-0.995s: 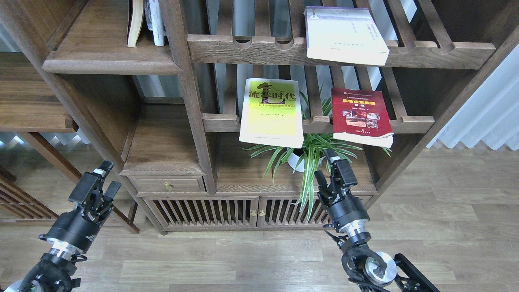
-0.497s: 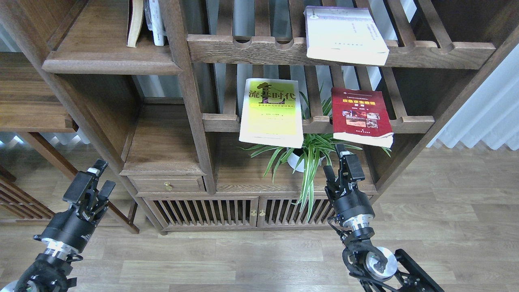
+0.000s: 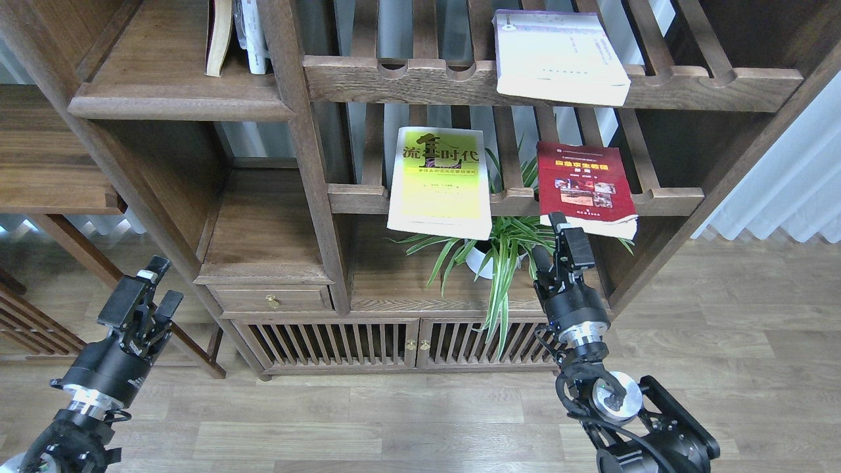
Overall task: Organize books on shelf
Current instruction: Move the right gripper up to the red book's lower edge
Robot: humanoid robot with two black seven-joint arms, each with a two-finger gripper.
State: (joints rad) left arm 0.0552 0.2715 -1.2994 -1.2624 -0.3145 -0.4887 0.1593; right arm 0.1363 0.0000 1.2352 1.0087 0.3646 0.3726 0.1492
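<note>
Three books lie flat on the slatted racks: a yellow-green book with black characters and a dark red book on the lower rack, and a white/cream book on the upper rack. All three overhang the front rails. The shelf, a solid dark-brown board with a rounded front edge, is at the upper left and holds two upright books. My right gripper is open and empty, its upper fingertip just below the red book's front edge. My left gripper is open and empty, low at the left.
A potted spider plant stands under the lower rack, right beside my right gripper. A lower cabinet with a small drawer and slatted doors is in front. A wooden side rack is at the far left. A white curtain hangs at the right.
My right gripper has risen and moved right, from in front of the plant to just under the red book's front edge. My left gripper has barely moved.
</note>
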